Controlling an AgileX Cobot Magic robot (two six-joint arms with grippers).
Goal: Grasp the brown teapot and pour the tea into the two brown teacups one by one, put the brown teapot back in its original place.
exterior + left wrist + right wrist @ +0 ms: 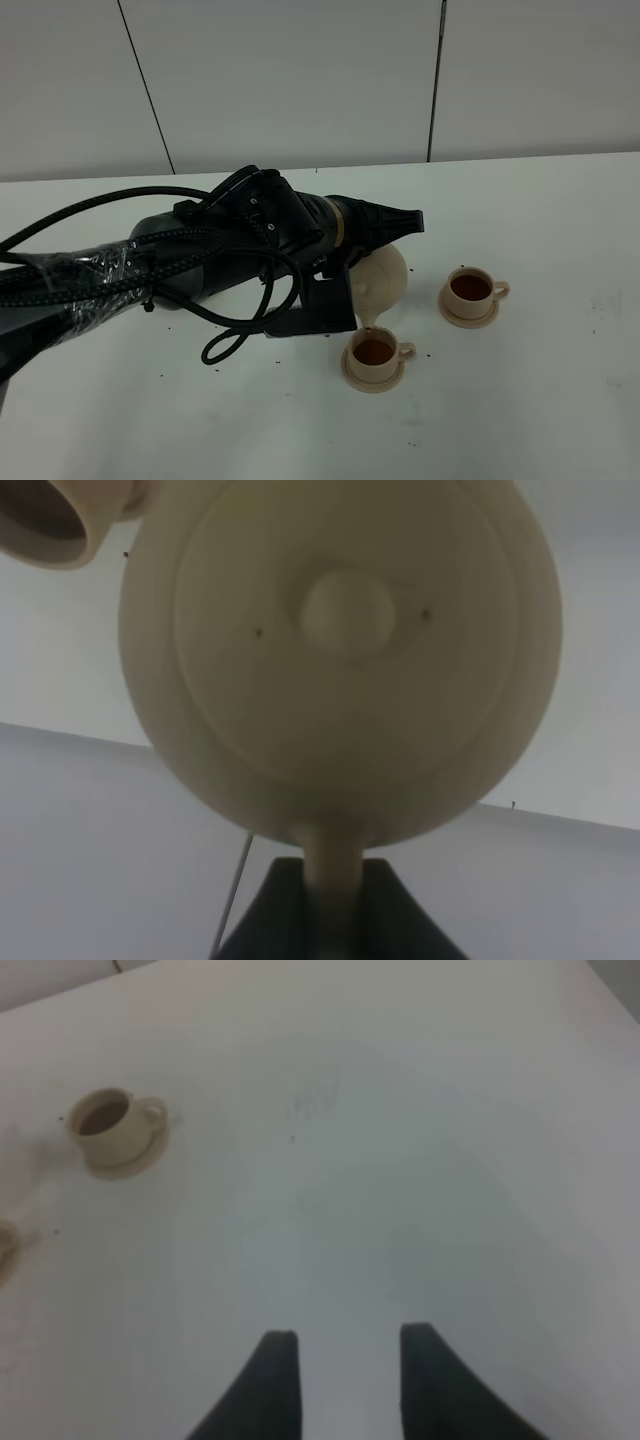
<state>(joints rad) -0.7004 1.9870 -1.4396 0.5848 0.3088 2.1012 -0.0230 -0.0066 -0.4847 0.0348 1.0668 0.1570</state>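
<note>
My left gripper [347,290] is shut on the loop handle of the brown teapot [386,278] and holds it tipped forward above the table. Its spout sits just above the near brown teacup [375,352], which holds dark tea [372,351]. The far teacup [470,289] stands on its saucer to the right, also holding tea. In the left wrist view the lid and knob of the teapot [345,615] fill the picture, the gripper [330,910] clamps the handle, and a cup rim [45,515] shows. My right gripper [345,1345] is open and empty. The teapot's wide saucer is hidden.
The white table [550,400] carries small dark specks around the cups. A black cable loop [232,345] hangs from the left arm onto the table. In the right wrist view one cup [105,1120] on its saucer stands far off, and a second saucer's edge [5,1250] shows.
</note>
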